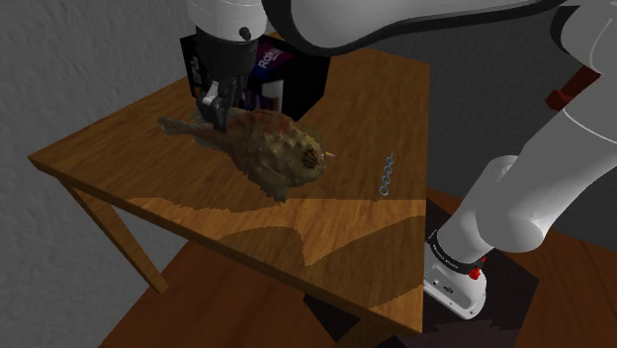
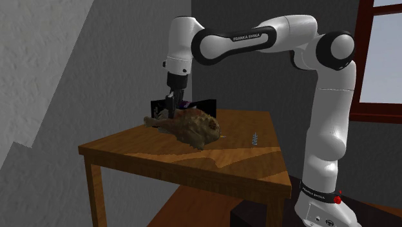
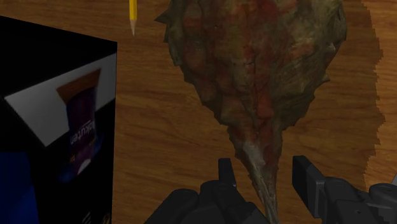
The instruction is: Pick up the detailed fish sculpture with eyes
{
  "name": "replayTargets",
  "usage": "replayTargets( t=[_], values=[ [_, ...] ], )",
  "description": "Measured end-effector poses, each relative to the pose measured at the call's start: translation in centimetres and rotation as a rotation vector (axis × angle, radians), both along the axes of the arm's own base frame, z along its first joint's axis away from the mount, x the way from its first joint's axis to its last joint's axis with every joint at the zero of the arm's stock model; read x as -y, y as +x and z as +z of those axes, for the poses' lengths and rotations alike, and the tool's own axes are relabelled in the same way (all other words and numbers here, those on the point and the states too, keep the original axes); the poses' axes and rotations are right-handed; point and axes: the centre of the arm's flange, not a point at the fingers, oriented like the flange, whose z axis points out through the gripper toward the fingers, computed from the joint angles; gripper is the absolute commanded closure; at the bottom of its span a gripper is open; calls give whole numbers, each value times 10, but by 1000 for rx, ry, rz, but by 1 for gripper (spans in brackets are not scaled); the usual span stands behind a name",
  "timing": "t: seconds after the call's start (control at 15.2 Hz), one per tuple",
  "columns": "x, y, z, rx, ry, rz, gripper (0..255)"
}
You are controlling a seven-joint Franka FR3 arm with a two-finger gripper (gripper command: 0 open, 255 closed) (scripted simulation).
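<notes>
The fish sculpture (image 1: pixel 267 148) (image 2: pixel 193 124) lies on its side on the wooden table (image 1: pixel 326 227). It is brown-green and spiny, with reddish patches and an eye toward the shoulder view's right. My black gripper (image 1: pixel 216 114) (image 2: pixel 171 111) (image 3: pixel 264 175) is lowered over the thin tail end at the shoulder view's left. In the wrist view the broad body (image 3: pixel 254 57) spreads out ahead of the gripper, and the narrow tail runs back between the two fingers. The fingers (image 3: pixel 227 173) stand apart on either side of the tail, each with a small gap to it.
A black box with a purple picture (image 1: pixel 287 74) (image 2: pixel 201 104) (image 3: pixel 57 127) stands close behind the tail, beside the gripper. A yellow pencil (image 3: pixel 132 16) lies past the box. A small grey metal piece (image 1: pixel 385 176) (image 2: pixel 254 138) sits near the table's edge by the fish's head.
</notes>
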Motion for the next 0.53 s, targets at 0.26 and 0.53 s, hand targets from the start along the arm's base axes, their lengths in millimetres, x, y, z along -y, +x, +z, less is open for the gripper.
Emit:
replayTargets(
  t=[0.26,0.53],
  values=[
    [0,0,0,1,0,0,255],
    [0,0,5,-2,-1,0,255]
  ],
)
